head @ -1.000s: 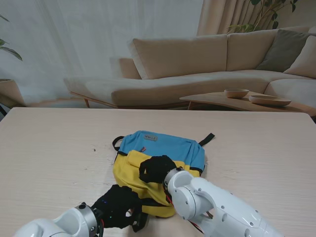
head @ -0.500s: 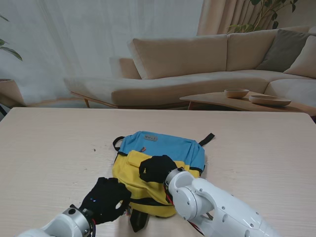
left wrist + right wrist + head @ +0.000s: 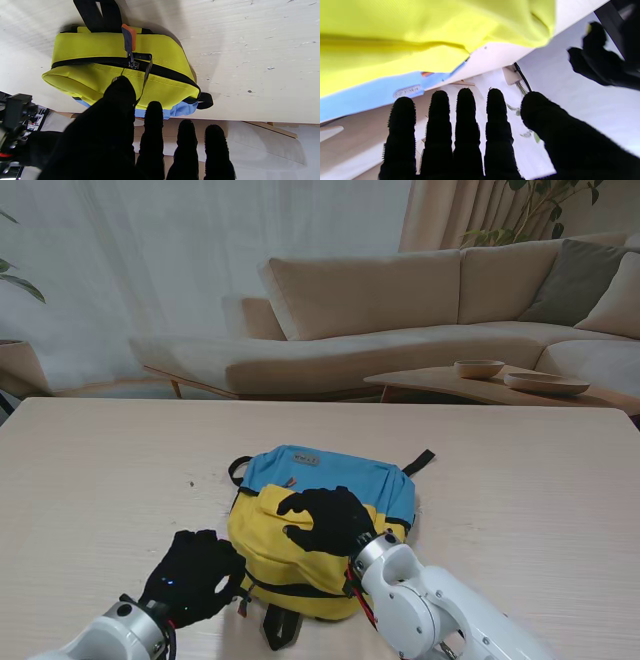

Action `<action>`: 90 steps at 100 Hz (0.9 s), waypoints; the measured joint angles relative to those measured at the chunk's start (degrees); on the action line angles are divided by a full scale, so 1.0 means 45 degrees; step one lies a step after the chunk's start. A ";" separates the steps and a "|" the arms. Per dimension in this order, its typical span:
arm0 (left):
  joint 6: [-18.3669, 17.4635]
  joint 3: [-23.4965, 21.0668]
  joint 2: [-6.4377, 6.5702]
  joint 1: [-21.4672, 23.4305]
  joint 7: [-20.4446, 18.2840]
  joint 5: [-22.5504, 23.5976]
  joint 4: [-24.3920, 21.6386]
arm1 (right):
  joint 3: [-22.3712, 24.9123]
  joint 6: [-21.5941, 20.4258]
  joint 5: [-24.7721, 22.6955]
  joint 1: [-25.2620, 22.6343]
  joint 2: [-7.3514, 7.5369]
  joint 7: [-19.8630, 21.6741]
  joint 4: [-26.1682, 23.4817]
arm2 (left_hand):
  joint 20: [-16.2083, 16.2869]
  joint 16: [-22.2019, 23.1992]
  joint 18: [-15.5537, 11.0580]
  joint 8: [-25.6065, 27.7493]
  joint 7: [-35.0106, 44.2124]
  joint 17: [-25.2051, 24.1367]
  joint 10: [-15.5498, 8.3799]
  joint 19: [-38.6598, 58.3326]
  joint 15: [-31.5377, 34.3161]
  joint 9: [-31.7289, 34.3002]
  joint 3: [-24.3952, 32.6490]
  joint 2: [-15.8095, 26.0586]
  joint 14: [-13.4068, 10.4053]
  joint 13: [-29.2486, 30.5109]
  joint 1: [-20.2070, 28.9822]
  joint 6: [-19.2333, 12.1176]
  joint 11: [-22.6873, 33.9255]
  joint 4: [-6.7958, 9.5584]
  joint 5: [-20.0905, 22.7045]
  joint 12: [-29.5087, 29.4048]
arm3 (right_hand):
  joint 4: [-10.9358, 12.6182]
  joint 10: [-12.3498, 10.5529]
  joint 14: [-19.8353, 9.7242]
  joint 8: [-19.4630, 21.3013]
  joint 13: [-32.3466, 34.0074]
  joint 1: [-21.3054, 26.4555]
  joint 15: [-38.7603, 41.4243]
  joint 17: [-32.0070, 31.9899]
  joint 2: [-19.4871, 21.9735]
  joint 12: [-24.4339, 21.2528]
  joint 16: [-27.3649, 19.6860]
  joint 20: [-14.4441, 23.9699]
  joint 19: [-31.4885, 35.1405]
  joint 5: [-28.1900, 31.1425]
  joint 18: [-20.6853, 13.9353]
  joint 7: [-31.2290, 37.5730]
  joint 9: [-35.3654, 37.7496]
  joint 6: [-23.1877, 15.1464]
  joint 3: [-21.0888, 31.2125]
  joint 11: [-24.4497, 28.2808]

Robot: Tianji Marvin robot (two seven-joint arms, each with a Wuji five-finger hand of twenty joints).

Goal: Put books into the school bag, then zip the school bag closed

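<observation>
While right hand (image 3: 328,520) covers school bag (image 3: 330,480), books unseen

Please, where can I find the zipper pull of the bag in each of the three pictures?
Stand view: small, but in sight; it hangs at the bag's nearer edge, by the left hand.
Left wrist view: the zipper pull, orange and grey, hangs from the black zipper at the middle of the yellow side.
Right wrist view: not in it.
Shared landmark: the bag's yellow panel meeting its blue panel.
</observation>
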 measured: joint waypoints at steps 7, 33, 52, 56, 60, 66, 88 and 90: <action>0.0011 -0.0063 -0.0017 0.0074 0.0041 0.0008 -0.0020 | 0.0473 -0.0476 -0.0044 -0.0506 0.0004 -0.0031 -0.0457 | 0.0000 0.0000 0.0000 -0.0129 -0.0005 0.0000 0.0000 0.0000 0.0001 0.0000 -0.0006 0.0004 0.0000 0.0000 0.0000 -0.0002 0.0000 0.0000 0.0000 0.0000 | 0.0000 0.0037 0.0171 0.0000 0.0003 0.0000 0.0779 0.0392 -0.0142 0.0209 0.0421 0.0533 0.0876 0.0000 0.0097 0.0001 -0.0001 0.0000 0.0136 0.0479; 0.0080 -0.0182 -0.0050 0.0349 0.0260 0.0185 -0.0124 | 0.1934 -0.1896 0.1503 -0.2488 0.0233 0.1058 -0.2137 | 0.0000 0.0000 0.0000 -0.0442 -0.0011 0.0000 0.0000 0.0001 0.0004 0.0000 -0.0275 0.0116 0.0000 0.0000 0.0140 -0.0015 0.0000 -0.0002 0.0000 0.0000 | 0.0000 0.0433 0.0973 0.0000 0.0722 0.0000 0.4332 0.2202 -0.0270 0.0920 0.1905 0.2558 0.4193 0.0007 0.0208 0.0001 0.0201 0.0205 0.0246 0.2455; 0.0009 -0.0224 -0.0063 0.0501 0.0387 0.0338 -0.0241 | 0.1850 -0.2228 0.1584 -0.2994 0.0474 0.1540 -0.2355 | 0.0000 0.0001 0.0000 -0.0559 -0.0011 0.0000 0.0000 0.0001 0.0008 0.0000 -0.0275 0.0122 0.0000 0.0000 0.0145 -0.0016 0.0000 -0.0002 0.0000 0.0000 | 0.0000 0.0597 0.1321 -0.0001 0.1456 0.0000 0.6057 0.3371 -0.0286 0.1449 0.2545 0.3012 0.5101 0.0007 0.0111 0.0001 0.0385 0.0324 0.0445 0.3118; -0.0020 -0.0225 -0.0064 0.0519 0.0390 0.0361 -0.0263 | 0.1644 -0.2164 0.1582 -0.2949 0.0530 0.1567 -0.2339 | 0.0000 0.0001 0.0000 -0.0561 -0.0011 0.0000 0.0000 0.0001 0.0010 0.0000 -0.0275 0.0123 0.0000 0.0000 0.0147 -0.0016 0.0000 -0.0002 0.0000 0.0000 | 0.0000 0.0605 0.1321 -0.0001 0.1685 0.0000 0.6202 0.3450 -0.0286 0.1517 0.2571 0.3054 0.5119 0.0007 0.0111 -0.0007 0.0385 0.0324 0.0446 0.3219; -0.0041 -0.0225 -0.0066 0.0531 0.0397 0.0380 -0.0279 | 0.1342 -0.2005 0.1580 -0.2842 0.0581 0.1573 -0.2292 | 0.0000 0.0001 0.0000 -0.0562 -0.0011 0.0000 0.0000 0.0001 0.0117 0.0000 -0.0275 0.0123 0.0000 0.0001 0.0149 -0.0016 0.0000 -0.0002 0.0000 0.0000 | 0.0000 0.0611 0.1321 -0.0001 0.1611 0.0000 0.6212 0.3527 -0.0305 0.1550 0.2574 0.3116 0.5134 0.0007 0.0110 -0.0013 0.0385 0.0324 0.0445 0.3236; -0.0081 -0.0225 -0.0066 0.0542 0.0408 0.0389 -0.0291 | 0.0858 -0.1588 0.1656 -0.2624 0.0611 0.1584 -0.2181 | 0.0000 0.0001 0.0000 -0.0563 -0.0011 0.0000 0.0000 0.0002 0.0128 0.0000 -0.0275 0.0124 0.0000 0.0001 0.0149 -0.0016 0.0000 -0.0002 0.0000 0.0000 | 0.0000 0.0623 0.1321 -0.0004 0.1809 0.0000 0.6349 0.3663 -0.0472 0.1559 0.2576 0.3134 0.5160 -0.0486 0.0109 -0.0146 0.0412 0.0324 0.0498 0.3244; -0.0222 -0.0229 -0.0067 0.0556 0.0428 0.0367 -0.0299 | -0.0418 -0.0393 0.2090 -0.1687 0.0536 0.1565 -0.1534 | 0.0000 0.0002 0.0001 -0.0679 -0.0011 0.0000 0.0000 0.0002 0.0133 0.0000 -0.0275 0.0128 0.0000 0.0001 0.0152 -0.0095 0.0000 -0.0004 0.0000 0.0000 | 0.0000 0.0725 0.1361 -0.0036 0.2353 0.0000 0.6637 0.3868 -0.0492 0.1588 0.2576 0.3140 0.5560 -0.1012 0.0129 -0.0265 0.0656 0.0305 0.0560 0.3397; -0.0227 -0.0232 -0.0067 0.0556 0.0428 0.0360 -0.0299 | -0.0489 -0.0331 0.2137 -0.1613 0.0522 0.1565 -0.1480 | 0.0000 0.0003 0.0001 -0.0690 -0.0011 0.0000 0.0000 0.0002 0.0133 0.0000 -0.0275 0.0128 0.0000 0.0001 0.0153 -0.0098 0.0000 -0.0004 0.0000 0.0000 | 0.0000 0.0727 0.1363 -0.0036 0.2264 0.0000 0.6649 0.3873 -0.0491 0.1588 0.2576 0.3142 0.5589 -0.1012 0.0129 -0.0230 0.0656 0.0305 0.0560 0.3400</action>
